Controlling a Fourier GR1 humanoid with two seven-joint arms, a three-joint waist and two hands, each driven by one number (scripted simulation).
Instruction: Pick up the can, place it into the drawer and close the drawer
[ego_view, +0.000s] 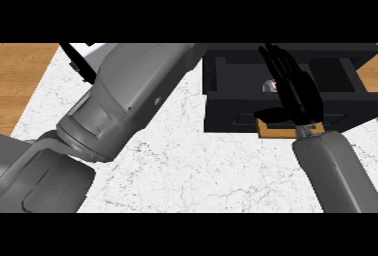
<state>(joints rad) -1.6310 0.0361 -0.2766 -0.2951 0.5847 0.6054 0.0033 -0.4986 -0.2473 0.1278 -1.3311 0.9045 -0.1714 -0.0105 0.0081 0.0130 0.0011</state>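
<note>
The right hand (297, 95) hangs over the drawer (229, 95), fingers straight toward twelve o'clock, released. The can (270, 86) peeks out at its nine o'clock.

You saw a white marble counter (192, 170) with a wooden floor (22, 75) beyond its left edge.

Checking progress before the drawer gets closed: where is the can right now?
In the head view, the can lies inside the open black drawer at upper right, mostly hidden behind the right hand.
</note>
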